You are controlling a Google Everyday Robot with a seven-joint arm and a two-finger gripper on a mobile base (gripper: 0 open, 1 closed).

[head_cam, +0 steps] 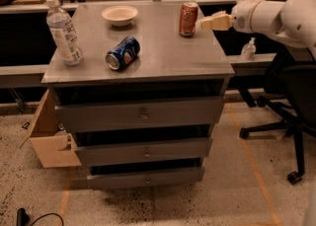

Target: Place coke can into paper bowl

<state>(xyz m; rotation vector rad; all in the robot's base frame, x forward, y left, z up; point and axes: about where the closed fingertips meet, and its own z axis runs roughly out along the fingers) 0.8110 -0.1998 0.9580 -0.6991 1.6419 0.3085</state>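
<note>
The coke can (188, 18), red-orange with a silver top, stands upright at the back right of the grey cabinet top (163, 55). The cream-white paper bowl (120, 15) sits at the back, left of the can, with nothing in it that I can see. My gripper (204, 22), on the white arm coming in from the right, is just right of the can at about its height, with its tip close to the can's side. It holds nothing.
A blue Pepsi can (123, 53) lies on its side in the middle of the top. A clear water bottle (63, 33) stands at the left. A black office chair (286, 101) is on the right, and a cardboard box (49, 136) sits on the floor at the left.
</note>
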